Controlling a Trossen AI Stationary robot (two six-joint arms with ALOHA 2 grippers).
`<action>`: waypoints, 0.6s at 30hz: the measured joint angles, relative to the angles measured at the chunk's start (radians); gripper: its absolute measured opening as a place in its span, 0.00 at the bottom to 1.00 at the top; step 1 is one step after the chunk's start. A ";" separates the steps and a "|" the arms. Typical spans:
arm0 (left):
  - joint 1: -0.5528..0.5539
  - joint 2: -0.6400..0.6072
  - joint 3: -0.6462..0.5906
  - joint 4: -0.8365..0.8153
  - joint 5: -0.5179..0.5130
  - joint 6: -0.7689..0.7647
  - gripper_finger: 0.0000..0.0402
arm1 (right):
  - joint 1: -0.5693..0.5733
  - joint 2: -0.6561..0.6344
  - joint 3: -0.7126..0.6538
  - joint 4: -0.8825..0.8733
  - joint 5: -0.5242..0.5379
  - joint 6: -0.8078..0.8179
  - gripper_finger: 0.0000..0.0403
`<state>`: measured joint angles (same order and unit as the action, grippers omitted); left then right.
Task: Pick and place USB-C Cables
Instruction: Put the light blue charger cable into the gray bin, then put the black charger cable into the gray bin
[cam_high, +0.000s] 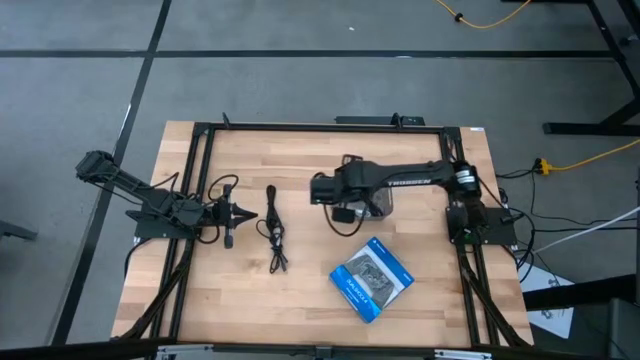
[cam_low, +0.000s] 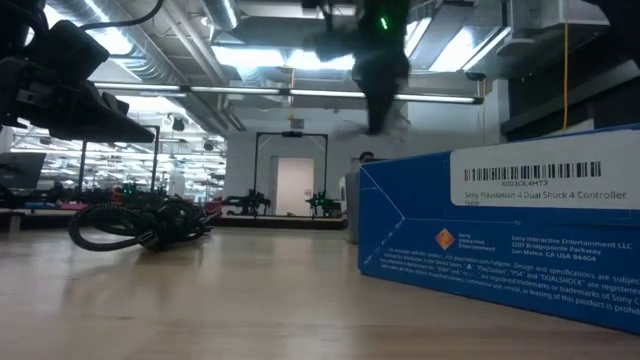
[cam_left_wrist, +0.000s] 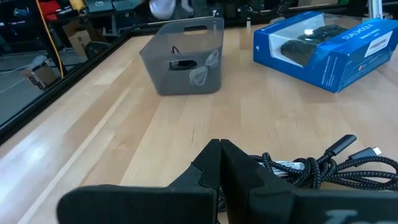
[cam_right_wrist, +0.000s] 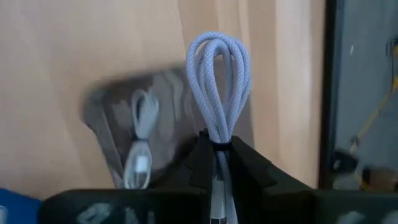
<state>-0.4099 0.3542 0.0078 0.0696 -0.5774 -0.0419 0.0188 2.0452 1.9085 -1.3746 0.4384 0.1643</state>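
Note:
My right gripper (cam_right_wrist: 218, 148) is shut on a pale braided USB-C cable (cam_right_wrist: 217, 74), folded into loops, and hovers above the grey bin (cam_right_wrist: 112, 124) at the table's middle (cam_high: 380, 207). Another white cable (cam_right_wrist: 140, 140) lies on the bin's floor. A black braided USB-C cable (cam_high: 272, 231) lies bundled on the table left of centre, also in the low view (cam_low: 140, 224). My left gripper (cam_left_wrist: 221, 158) is shut and sits just left of that black cable (cam_left_wrist: 317, 171), apart from it. My right gripper pinches the pale cable bundle between its two fingers at the bundle's tied middle (cam_right_wrist: 218, 142), coming from above and pointing down. The folded loops (cam_right_wrist: 217, 56) stick out past the fingertips. The cable is lifted clear, over the bin.
A blue printed packet (cam_high: 372, 278) lies near the table's front right, large in the low view (cam_low: 500, 235). A black frame rail (cam_high: 200, 190) runs along the table's left, far and right sides. Bare wood lies between the black cable and the bin.

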 joint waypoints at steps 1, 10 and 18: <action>0.000 0.000 0.000 0.000 0.000 0.000 0.00 | -0.004 -0.016 -0.054 0.017 0.002 0.015 0.08; 0.000 0.000 0.000 0.000 0.000 -0.008 0.00 | -0.019 -0.090 -0.333 0.188 -0.029 0.037 0.26; 0.000 0.000 0.000 0.000 -0.001 -0.009 0.00 | -0.022 -0.093 -0.249 0.170 0.013 0.003 0.35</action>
<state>-0.4099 0.3542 0.0078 0.0696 -0.5779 -0.0509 -0.0032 1.9522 1.6591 -1.2046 0.4515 0.1668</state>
